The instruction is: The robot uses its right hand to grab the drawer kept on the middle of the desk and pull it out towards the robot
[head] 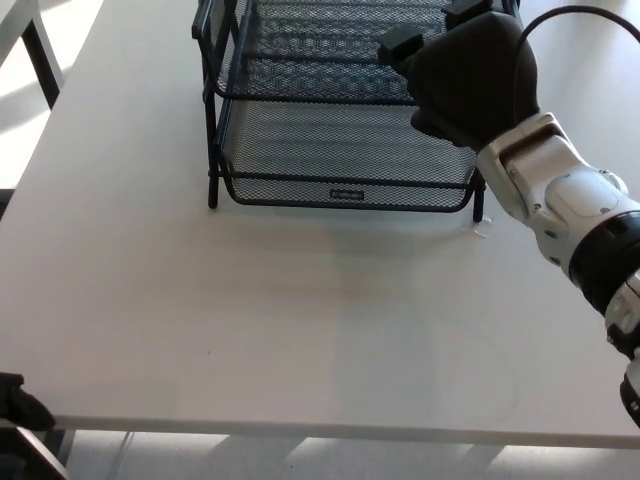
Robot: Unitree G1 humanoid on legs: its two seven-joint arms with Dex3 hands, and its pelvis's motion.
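A black wire-mesh drawer rack (340,140) stands at the far middle of the white desk (280,320). Its lowest drawer (345,195) has a small label on the front rim and sits level with the frame. My right hand (465,75) hangs over the rack's right side, at the height of the tier above the lowest drawer. It is open: two fingers (400,45) point left over the mesh and the thumb (430,125) hangs below, with nothing held. A black bit of my left hand (15,395) shows at the bottom left corner, below the desk edge.
The desk's near edge (300,432) runs along the bottom of the view. A second white table with a dark leg (40,60) stands at the top left. A black cable (570,45) arcs from my right wrist.
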